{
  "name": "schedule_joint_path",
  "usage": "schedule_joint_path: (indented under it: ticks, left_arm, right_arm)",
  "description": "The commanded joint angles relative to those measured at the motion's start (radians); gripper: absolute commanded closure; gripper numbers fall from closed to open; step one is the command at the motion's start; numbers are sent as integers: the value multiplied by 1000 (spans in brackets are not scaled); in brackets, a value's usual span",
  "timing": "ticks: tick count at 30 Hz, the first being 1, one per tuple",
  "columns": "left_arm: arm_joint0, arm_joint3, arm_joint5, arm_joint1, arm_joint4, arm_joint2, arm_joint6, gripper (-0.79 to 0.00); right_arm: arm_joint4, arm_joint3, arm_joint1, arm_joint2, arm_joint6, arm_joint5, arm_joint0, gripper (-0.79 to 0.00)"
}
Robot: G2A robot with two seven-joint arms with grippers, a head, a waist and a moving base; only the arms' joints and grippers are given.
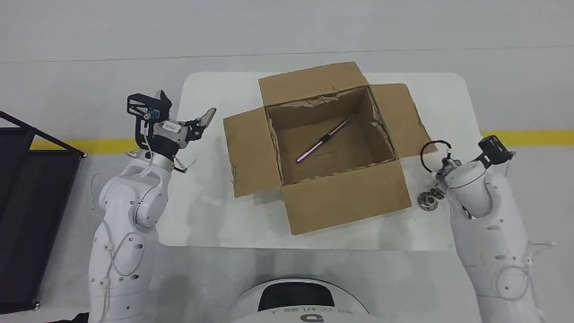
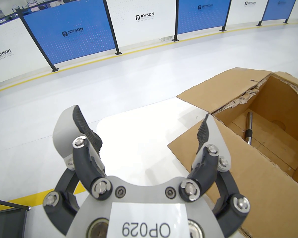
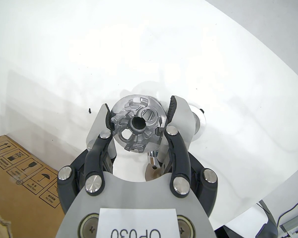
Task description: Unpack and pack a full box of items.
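On the white desk [image 1: 224, 220], mid-surface, an open brown cardboard box [image 1: 341, 199], all four flaps folded outward. Inside, flat on the box floor and lying slantwise, a slim metal rod [image 1: 323, 140] with a dark band partway along.

Over the desk's left edge, just beside the box's left flap, the left claw [image 1: 186, 108]: spread wide, nothing between its fingers [image 2: 86, 130].

By the desk's near right corner, just off the right end of the box's near flap, the right claw [image 3: 139, 105]: drawn narrow around a grey cast-metal toothed disc [image 3: 139, 130] with a centre hole, a finger pressed to the rim on either side. Low over the desk; cannot tell whether resting on it or raised a touch. Behind one finger, a shiny round metal piece [image 3: 197, 125], mostly hidden.
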Motion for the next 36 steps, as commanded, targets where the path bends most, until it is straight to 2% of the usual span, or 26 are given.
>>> schedule_joint_path:
  ticks: [1, 5, 8, 15, 19, 23, 33, 36]
  left_arm:
    - [0, 0, 0, 0, 0, 0, 0, -785]
    - [0, 0, 0, 0, 0, 0, 0, -785]
    - [0, 0, 0, 0, 0, 0, 0, -785]
    - [0, 0, 0, 0, 0, 0, 0, -785]
    - [0, 0, 0, 0, 0, 0, 0, -785]
    - [0, 0, 0, 0, 0, 0, 0, -785]
    - [0, 0, 0, 0, 0, 0, 0, -785]
    - [0, 0, 0, 0, 0, 0, 0, -785]
  right_arm:
    - [13, -38, 2, 28, 6, -7, -24, 0]
    - [86, -148, 0, 100, 1, -37, -92, 0]
    - [199, -248, -8, 174, -33, -72, -152, 0]
    - [653, -372, -50, 346, -155, -228, -257, 0]
    - [841, -385, -66, 393, -156, -319, -304, 0]
    - [888, -393, -64, 412, -106, -339, -329, 0]
    - [888, -393, -64, 412, -106, -339, -329, 0]
    - [1036, -410, -78, 447, -156, -391, -330, 0]
